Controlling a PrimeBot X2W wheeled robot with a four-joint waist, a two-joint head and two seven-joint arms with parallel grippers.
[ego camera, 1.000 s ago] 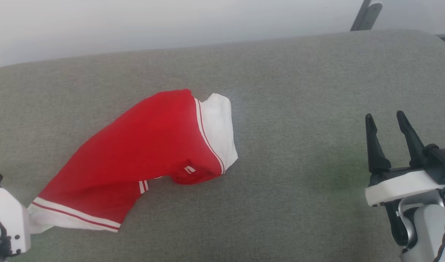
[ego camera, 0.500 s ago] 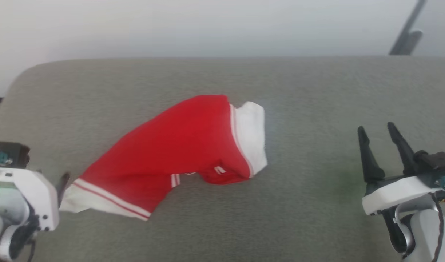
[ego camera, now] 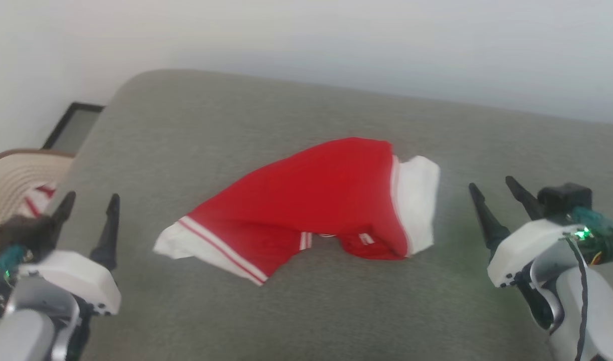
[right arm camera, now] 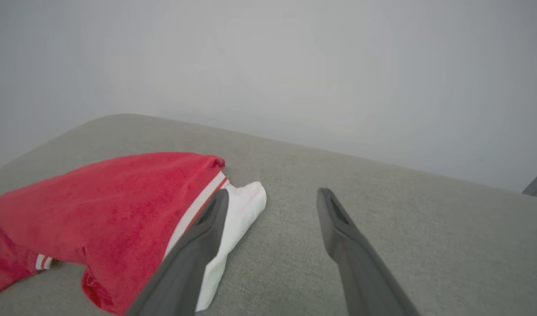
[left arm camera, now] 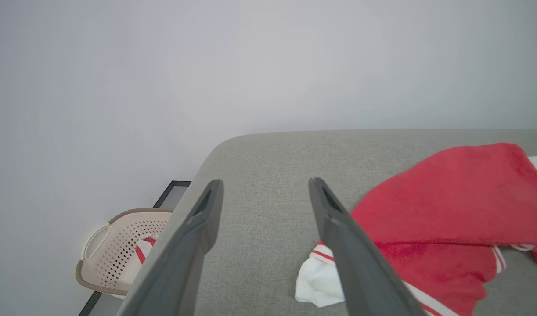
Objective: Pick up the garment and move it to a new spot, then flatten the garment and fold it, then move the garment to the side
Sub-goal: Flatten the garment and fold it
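The garment (ego camera: 326,200) lay rumpled between the left gripper (ego camera: 92,198) and right gripper (ego camera: 490,183), both spread and empty. Flattening it well would likely mean pinching opposite edges.

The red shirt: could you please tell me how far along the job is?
The bright red soft shirt with white striped cuffs lies on the grey fabric cushion, so the first move looks done. In hand: nothing; the left gripper and right gripper stand open beside it, not touching. It lies humped and crumpled, so flattening, folding and setting aside remain.
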